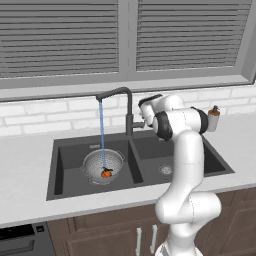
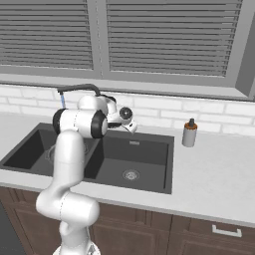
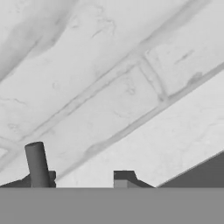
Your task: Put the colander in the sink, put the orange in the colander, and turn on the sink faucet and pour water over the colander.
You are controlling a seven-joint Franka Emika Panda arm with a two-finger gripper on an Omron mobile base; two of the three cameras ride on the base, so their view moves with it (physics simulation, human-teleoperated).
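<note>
The silver colander (image 1: 102, 165) sits in the left basin of the dark sink (image 1: 70, 177). The orange (image 1: 106, 173) lies inside it. From the hooked spout of the sink faucet (image 1: 129, 107) a thin blue stream of water (image 1: 102, 135) falls into the colander. My gripper (image 1: 143, 120) hovers just right of the faucet's base, above the sink's back edge, also seen in the right base view (image 2: 130, 127). In the hand view its fingertips (image 3: 124, 178) stand apart with nothing between them, and a dark rod (image 3: 37, 164) of the faucet rises beside the left tip.
A small soap bottle (image 1: 213, 118) stands on the counter right of the sink, also in the right base view (image 2: 189, 133). White tile backsplash (image 3: 109, 87) lies close ahead of the hand. A window with shut blinds (image 1: 125, 35) is above.
</note>
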